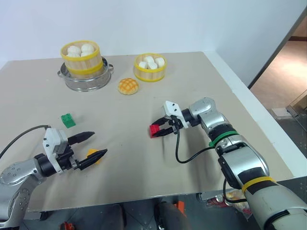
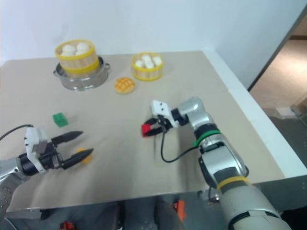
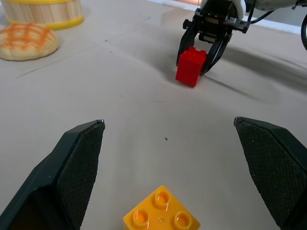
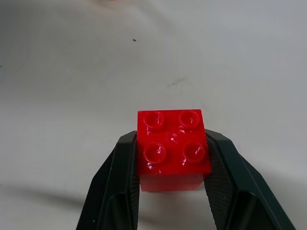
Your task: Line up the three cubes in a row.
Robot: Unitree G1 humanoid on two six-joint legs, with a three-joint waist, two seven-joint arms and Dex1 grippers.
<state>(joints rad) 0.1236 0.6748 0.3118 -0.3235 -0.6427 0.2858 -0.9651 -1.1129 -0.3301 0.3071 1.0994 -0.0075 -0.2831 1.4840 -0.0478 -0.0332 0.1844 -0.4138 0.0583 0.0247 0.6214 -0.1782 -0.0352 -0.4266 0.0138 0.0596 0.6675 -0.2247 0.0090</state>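
Two black fingers on the red cube [image 4: 172, 147] — left gripper [image 1: 91, 145] agape.

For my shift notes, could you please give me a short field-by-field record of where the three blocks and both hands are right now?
red studded plastic block: on the table, clamped between the right hand's fingers
right hand: shut on the red block, mid-table
orange-yellow studded plastic block: on the table, between the left hand's open fingers, not gripped
left hand: open, near table edge
green studded plastic block: alone on the table, beyond the left hand
row: not yet formed; blocks lie apart
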